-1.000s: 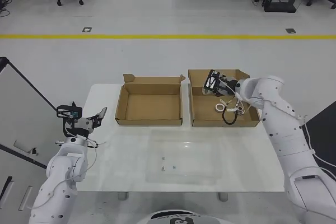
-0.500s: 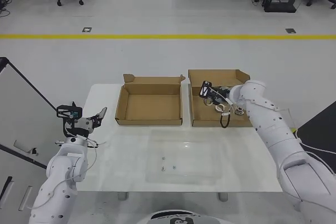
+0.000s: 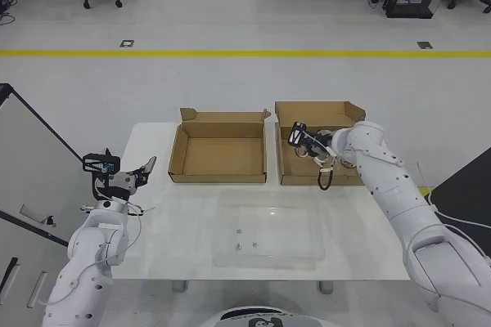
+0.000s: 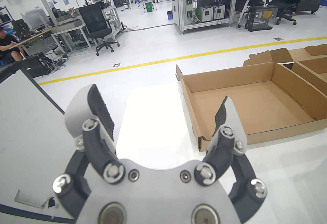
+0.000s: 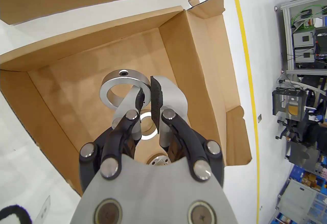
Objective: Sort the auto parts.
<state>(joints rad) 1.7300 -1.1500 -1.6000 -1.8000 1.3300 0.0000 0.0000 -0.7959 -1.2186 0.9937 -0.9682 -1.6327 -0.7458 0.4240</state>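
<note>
Silver metal collar ring with a set-screw hole in its rim [image 5: 122, 79], pinched by its wall in the right gripper [image 5: 147, 89] – jaws almost closed, one finger inside the bore and one outside, the ring jutting sideways from the tips. Below the jaws lie the floor of the open brown cardboard box [image 5: 201, 56], a second, smaller silver ring [image 5: 150, 136] and a flanged metal part [image 5: 158, 160]. Beyond the jaws stands the box's far corner. The step appears to be setting the ring down – best done by lowering it close to the floor, beside the parts below and off the walls, then opening gently. The left gripper [image 4: 158, 97] hangs wide open and empty, with the empty second cardboard box [image 4: 224, 83] ahead of its jaws.
</note>
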